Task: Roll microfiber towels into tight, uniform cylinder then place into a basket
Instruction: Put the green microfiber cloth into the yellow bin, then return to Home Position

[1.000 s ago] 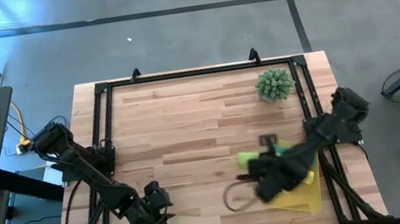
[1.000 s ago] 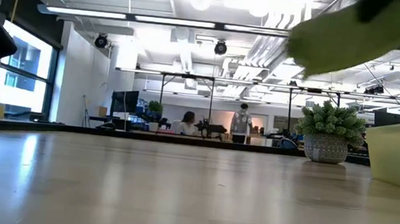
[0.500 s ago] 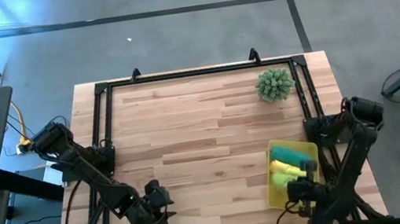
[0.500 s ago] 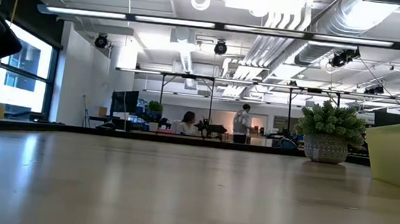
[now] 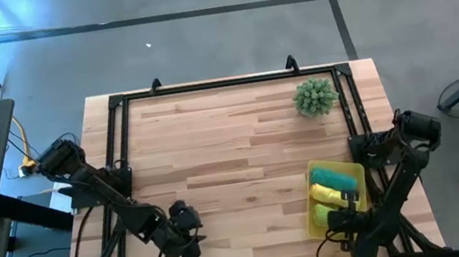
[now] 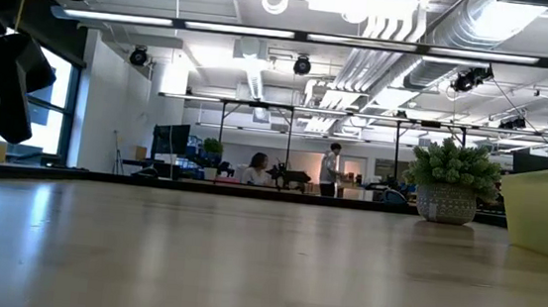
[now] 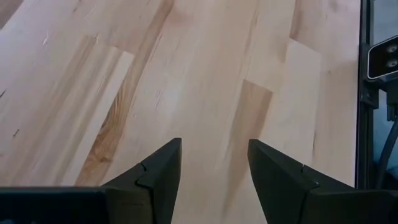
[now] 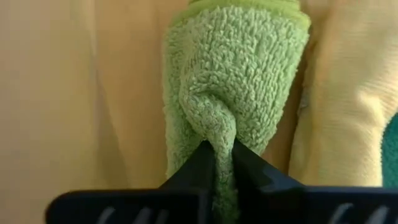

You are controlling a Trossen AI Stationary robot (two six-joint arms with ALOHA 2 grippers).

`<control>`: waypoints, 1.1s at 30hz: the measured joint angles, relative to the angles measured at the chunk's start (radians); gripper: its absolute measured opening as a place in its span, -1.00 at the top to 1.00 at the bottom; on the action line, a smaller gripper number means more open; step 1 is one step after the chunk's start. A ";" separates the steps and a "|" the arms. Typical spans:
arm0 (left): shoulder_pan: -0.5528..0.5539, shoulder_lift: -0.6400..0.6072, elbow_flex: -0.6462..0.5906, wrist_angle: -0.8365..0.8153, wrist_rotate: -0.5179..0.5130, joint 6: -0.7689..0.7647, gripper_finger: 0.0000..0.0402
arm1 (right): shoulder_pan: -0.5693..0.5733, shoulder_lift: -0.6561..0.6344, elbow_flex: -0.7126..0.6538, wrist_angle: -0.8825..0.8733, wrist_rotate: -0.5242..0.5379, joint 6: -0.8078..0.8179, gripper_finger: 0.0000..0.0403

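The last roll is going into the basket (image 5: 312, 215) now, as far as I can judge. The right end effector (image 8: 217, 155) has its fingers pinched onto a fold of the lime green towel (image 8: 233, 81), and that towel lies down inside the basket with the yellow towel (image 8: 348, 106) right beside it, a narrow gap between the two. A sliver of the teal towel (image 8: 390, 146) shows past the yellow one. From above, the right end effector (image 5: 345, 220) sits at the basket's near end, the end farthest from the spiky plant (image 5: 315, 96).

To do this step well, I'd want the fingers to let go only once the roll rests flat on the basket floor, then lift straight up, so the pinched fold is not dragged out and the cylinder undone. That fuzzy fabric may cling to the fingers, so a clean wide opening matters.

The left end effector (image 7: 214, 168) waits with its fingers apart over bare table (image 7: 205, 81), well away from the basket, toward the table's near edge on the opposite side, holding nothing.
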State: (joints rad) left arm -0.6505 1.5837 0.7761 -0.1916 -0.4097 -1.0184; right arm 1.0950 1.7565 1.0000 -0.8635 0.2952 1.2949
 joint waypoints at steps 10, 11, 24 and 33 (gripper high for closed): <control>0.038 0.000 0.000 0.001 0.038 0.000 0.13 | -0.039 -0.024 0.047 -0.123 -0.069 0.093 0.21; 0.041 0.000 0.000 0.001 0.044 0.000 0.13 | -0.044 -0.027 0.052 -0.125 -0.069 0.092 0.12; 0.043 -0.024 0.000 -0.003 0.088 0.043 0.13 | -0.081 -0.229 0.126 -0.311 -0.103 0.024 -0.11; 0.108 -0.264 0.001 -0.095 0.023 0.241 0.13 | -0.130 -0.509 0.104 -0.510 0.270 0.020 -0.08</control>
State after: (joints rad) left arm -0.5421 1.3198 0.7769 -0.2866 -0.3862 -0.7773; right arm 0.9654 1.2475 1.1042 -1.3737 0.5652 1.3152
